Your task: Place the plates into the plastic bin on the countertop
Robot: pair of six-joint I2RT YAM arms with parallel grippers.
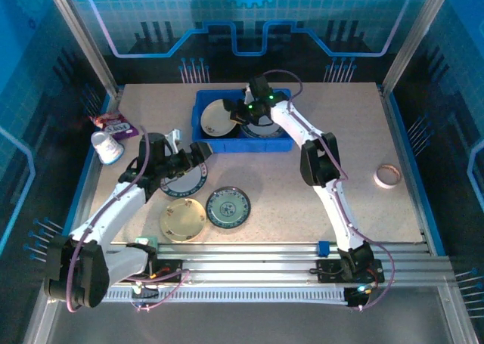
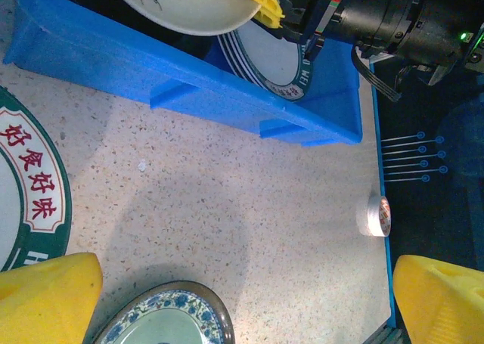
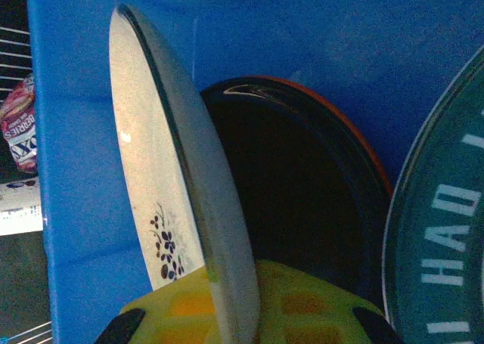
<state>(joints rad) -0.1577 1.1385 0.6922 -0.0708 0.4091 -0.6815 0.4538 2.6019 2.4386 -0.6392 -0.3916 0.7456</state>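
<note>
My right pincer (image 3: 227,317) is clamped on the rim of a cream round plate with a small blue flower sprig (image 3: 178,208). It holds the plate tilted inside the bright blue rectangular plastic bin (image 3: 340,34), at its left end. Just beside it in the bin I see a glossy black plate with an orange edge (image 3: 302,200) and a plate with a dark lettered rim (image 3: 446,238). My left pincer (image 1: 198,156) hangs over the beige speckled counter (image 1: 340,117) in front of the bin, jaws spread wide with nothing between them. Near it on the counter lie a white plate with a green rim and red characters (image 2: 30,193), a teal-patterned plate (image 2: 170,317) and a gold-cream plate (image 1: 183,219). A white roll of tape (image 1: 388,176) sits well off to the right.
</note>
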